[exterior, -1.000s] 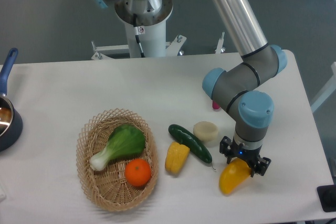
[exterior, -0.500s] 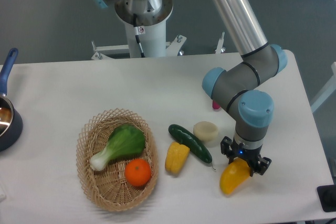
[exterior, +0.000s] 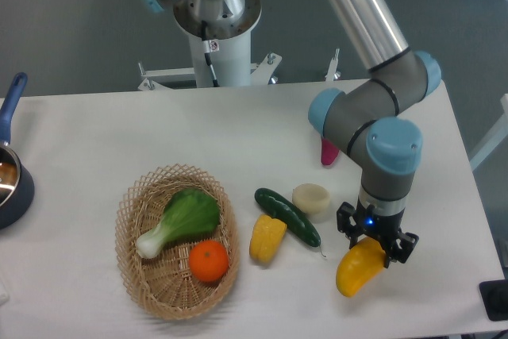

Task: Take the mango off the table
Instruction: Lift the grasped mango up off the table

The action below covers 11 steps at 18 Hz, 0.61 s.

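The tool (exterior: 375,244) points down at a slight tilt near the right front of the white worktop (exterior: 95,132), its fingers pinching the upper, orange-tinged end of the mango (exterior: 359,268); the yellow fruit hangs tilted below the fingers, and whether its lower end touches the surface cannot be told; to its left lie a dark cucumber (exterior: 287,216), a pale round disc (exterior: 311,198) and a ribbed yellow corn piece (exterior: 267,238); further left a wicker basket (exterior: 136,275) holds a bok choy (exterior: 180,219) and an orange (exterior: 209,261); a blue-handled pot (exterior: 12,184) sits at the left edge.
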### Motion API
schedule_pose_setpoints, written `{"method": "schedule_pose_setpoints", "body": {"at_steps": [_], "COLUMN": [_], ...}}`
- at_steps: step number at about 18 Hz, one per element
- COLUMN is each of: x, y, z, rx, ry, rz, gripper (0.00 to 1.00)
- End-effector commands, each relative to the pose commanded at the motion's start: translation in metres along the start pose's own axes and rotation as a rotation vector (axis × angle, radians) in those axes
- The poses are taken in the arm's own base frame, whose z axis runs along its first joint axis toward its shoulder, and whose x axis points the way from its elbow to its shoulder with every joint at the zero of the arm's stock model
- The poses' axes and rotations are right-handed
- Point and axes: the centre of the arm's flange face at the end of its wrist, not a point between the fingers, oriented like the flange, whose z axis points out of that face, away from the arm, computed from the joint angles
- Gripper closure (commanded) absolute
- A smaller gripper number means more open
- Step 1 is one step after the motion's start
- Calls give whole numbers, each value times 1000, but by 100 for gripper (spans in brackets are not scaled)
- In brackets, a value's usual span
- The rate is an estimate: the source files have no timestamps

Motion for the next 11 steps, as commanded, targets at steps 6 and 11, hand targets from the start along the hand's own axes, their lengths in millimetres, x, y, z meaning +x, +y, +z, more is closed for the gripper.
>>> {"method": "schedule_pose_setpoints", "body": {"at_steps": [6, 11], "x": [6, -2], "y": [-45, -39], "z": [-78, -117], "rx": [254, 283], "ry": [29, -8], "rz": [-136, -228], "gripper": [68, 68]}}
